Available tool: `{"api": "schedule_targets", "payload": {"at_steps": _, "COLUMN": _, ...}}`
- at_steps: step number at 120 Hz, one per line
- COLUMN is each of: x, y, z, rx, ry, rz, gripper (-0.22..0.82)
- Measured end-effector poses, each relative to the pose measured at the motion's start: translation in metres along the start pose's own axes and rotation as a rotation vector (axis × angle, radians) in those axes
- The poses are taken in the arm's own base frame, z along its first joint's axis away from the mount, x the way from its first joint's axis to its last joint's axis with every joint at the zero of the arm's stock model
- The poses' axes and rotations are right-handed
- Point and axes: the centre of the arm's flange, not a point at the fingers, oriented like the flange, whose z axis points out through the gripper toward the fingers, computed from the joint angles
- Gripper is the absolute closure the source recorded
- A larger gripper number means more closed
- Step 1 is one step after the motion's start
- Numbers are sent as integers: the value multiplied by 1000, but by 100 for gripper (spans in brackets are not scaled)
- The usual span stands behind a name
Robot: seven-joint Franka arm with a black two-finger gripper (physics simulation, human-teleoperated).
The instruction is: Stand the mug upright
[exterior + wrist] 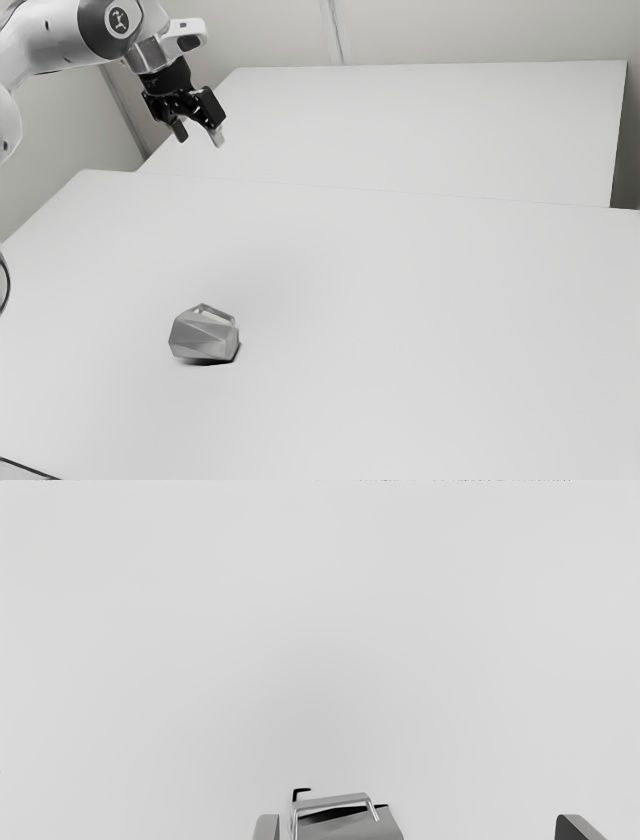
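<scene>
High over the table, toward the exterior view's upper left, my gripper (200, 137) hangs open and holds nothing. The grey faceted mug (204, 337) lies on its side on the table, its handle on the upper side, well below and apart from the gripper. In the wrist view the gripper (417, 827) has its two fingertips wide apart. The mug (345, 827) appears between them there, closer to one finger, with its handle facing the camera and part of its body cut off by the picture's edge.
The white table (400, 330) spreads around the mug. Behind it is another pale flat surface (420, 130), with walls beyond. A dark cable-like line (28, 468) shows at the exterior view's lower left.
</scene>
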Motion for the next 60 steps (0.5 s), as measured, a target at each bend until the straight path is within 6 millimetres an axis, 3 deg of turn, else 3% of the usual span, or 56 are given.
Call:
{"api": "schedule_targets", "payload": {"at_steps": 36, "x": -5, "y": 1, "z": 7, "rx": -1, "ry": -14, "rz": 13, "gripper": 0}}
{"api": "schedule_targets", "payload": {"at_steps": 46, "x": -23, "y": 1, "z": 21, "rx": -46, "ry": -50, "rz": -9, "gripper": 0}}
{"api": "schedule_targets", "payload": {"at_steps": 60, "x": -65, "y": -34, "z": 52, "rx": -196, "ry": -92, "rz": -141, "gripper": 0}}
